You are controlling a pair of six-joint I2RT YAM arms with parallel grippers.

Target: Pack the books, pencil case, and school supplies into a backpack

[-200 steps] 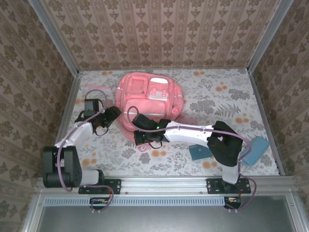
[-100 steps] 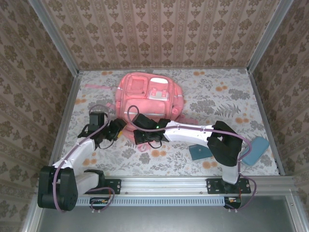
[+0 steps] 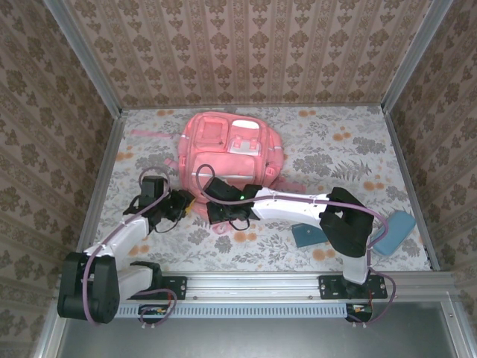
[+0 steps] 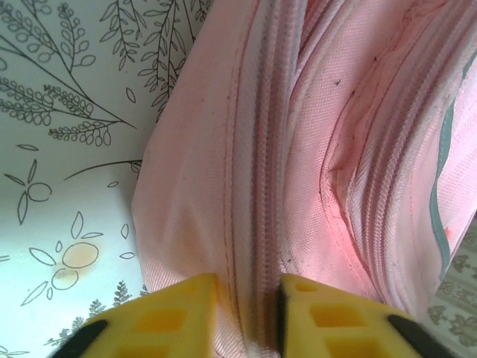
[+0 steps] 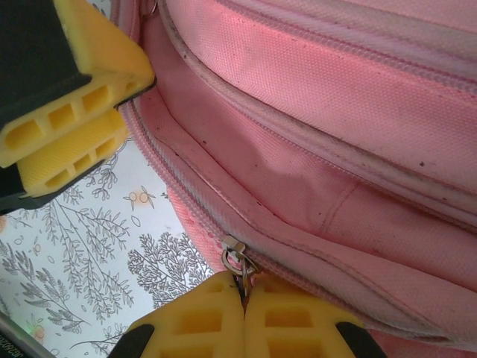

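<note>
The salmon-pink backpack lies flat at the back middle of the table. My right gripper is at its near edge, shut on the metal zipper pull of the closed zipper; its yellow fingertips are pressed together. My left gripper is at the pack's near-left corner, its fingers closing on the zipper seam of the pink fabric. That left gripper also shows in the right wrist view, closing on the pack's edge. The small teal book and the light blue pencil case lie at the near right.
The floral tablecloth covers the table, with patterned walls close on three sides. A loose pink strap lies just under my right gripper. My right arm's white forearm stretches across the middle toward the pack.
My left arm has swung in from the left and is closing on the backpack's near-left seam. The right gripper has stayed on the zipper pull.
</note>
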